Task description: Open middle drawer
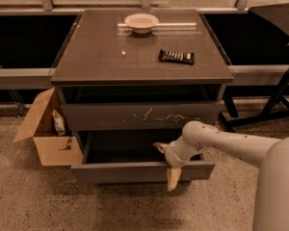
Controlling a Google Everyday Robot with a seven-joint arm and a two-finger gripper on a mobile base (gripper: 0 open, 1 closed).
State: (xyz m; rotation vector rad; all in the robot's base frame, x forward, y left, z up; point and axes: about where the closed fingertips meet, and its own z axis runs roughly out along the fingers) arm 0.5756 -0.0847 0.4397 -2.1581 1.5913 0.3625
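Note:
The middle drawer (pixel 135 171) is a wide, plain dark grey-brown front, pulled partway out of the cabinet (pixel 142 57), with its shallow dark interior showing. My gripper (pixel 166 163) is at the top edge of its front, right of centre. One pale finger (pixel 173 179) hangs down the outside of the front, and the other (pixel 159 147) is inside the drawer, so the gripper is open around the front edge. Above is the taller drawer front with pale scratch marks (pixel 139 115), also slightly out.
A white bowl (pixel 141 21) and a black snack bar lie on the cabinet top. An open cardboard box (pixel 48 131) stands on the floor at the left. A dark stand's legs (pixel 274 105) are at the right. My arm's body (pixel 279 186) fills the lower right.

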